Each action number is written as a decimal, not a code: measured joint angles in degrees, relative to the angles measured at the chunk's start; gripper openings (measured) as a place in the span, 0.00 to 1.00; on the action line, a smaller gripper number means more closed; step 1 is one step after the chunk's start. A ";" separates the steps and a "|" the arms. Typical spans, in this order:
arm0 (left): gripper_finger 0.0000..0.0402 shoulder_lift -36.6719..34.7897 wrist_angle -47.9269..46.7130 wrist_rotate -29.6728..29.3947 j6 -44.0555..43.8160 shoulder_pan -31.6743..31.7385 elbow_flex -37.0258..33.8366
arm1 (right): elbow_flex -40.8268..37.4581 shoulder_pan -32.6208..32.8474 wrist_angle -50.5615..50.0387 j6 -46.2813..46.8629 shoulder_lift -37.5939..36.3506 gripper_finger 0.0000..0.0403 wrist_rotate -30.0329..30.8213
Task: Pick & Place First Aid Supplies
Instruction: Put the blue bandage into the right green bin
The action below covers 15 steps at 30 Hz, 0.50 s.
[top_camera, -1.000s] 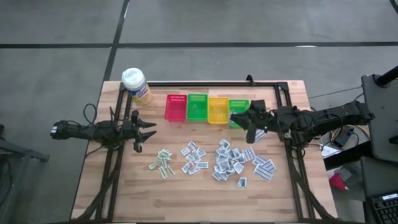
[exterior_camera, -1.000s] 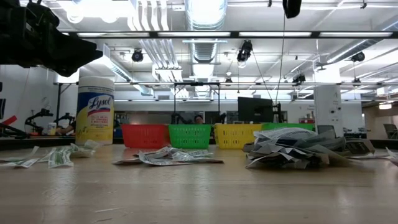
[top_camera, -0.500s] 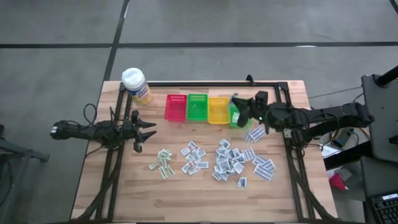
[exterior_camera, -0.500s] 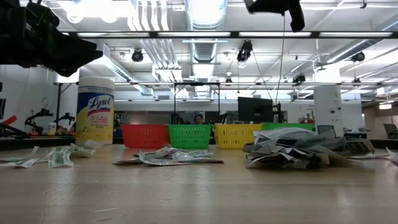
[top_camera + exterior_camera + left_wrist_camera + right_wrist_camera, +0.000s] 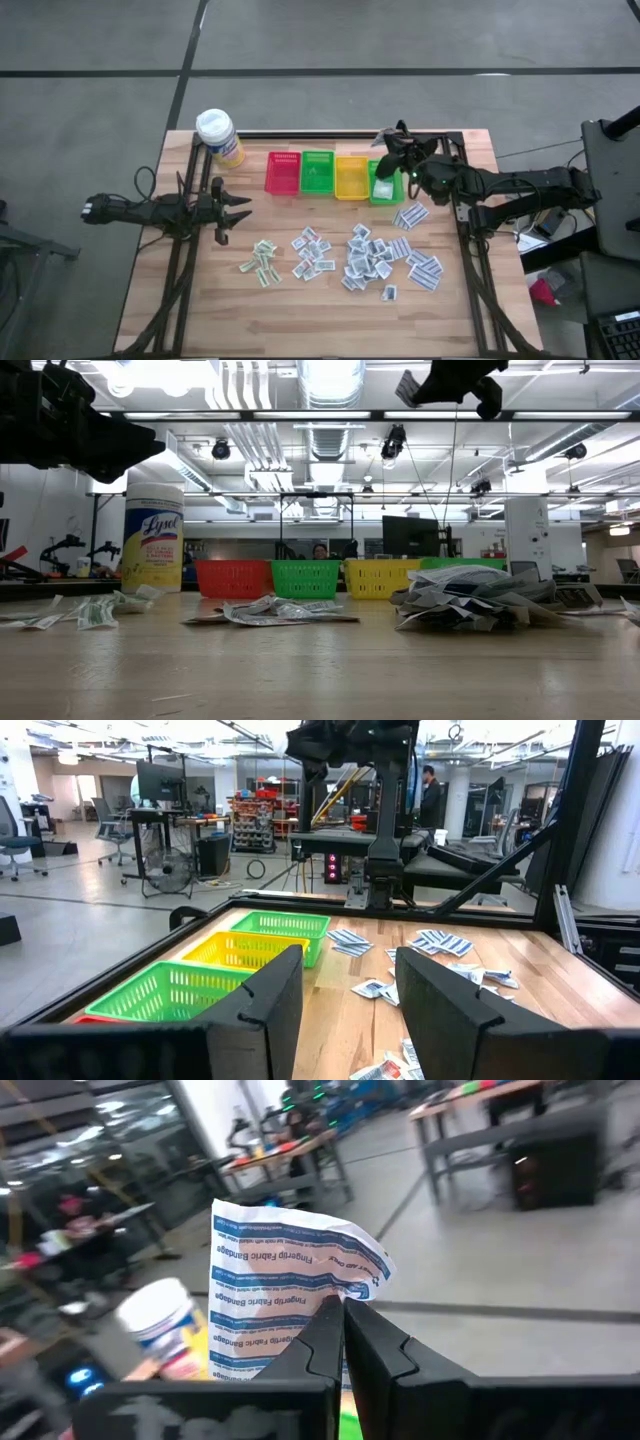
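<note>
- A blue-striped packet is pinched in the closed right tool, seemingly above the rightmost green basket.
- The left tool is held open and empty over the tabletop.

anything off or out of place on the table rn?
Mostly fine. The white paper bandage packet with blue stripes pinched in the shut right end effector is crumpled and bent. The loose white paper packets lie in messy overlapping heaps on the wooden table. The four plastic baskets stand in a straight row.
</note>
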 joint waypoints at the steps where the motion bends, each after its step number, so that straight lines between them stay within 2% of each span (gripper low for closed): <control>1: 0.39 0.00 0.00 0.00 0.00 -0.01 0.01 | 0.02 -0.41 -0.07 -0.49 0.11 0.02 0.63; 6: 0.39 0.00 0.02 0.00 0.00 -0.01 0.00 | 0.02 -3.02 -4.19 0.71 0.43 0.02 1.60; 12: 0.39 0.00 0.00 0.00 0.00 0.00 0.01 | 0.22 -5.70 -15.13 10.88 0.47 0.02 1.36; 15: 0.39 0.00 0.00 0.00 0.00 -0.01 0.00 | 0.26 -6.50 -19.33 15.89 0.47 0.02 -0.82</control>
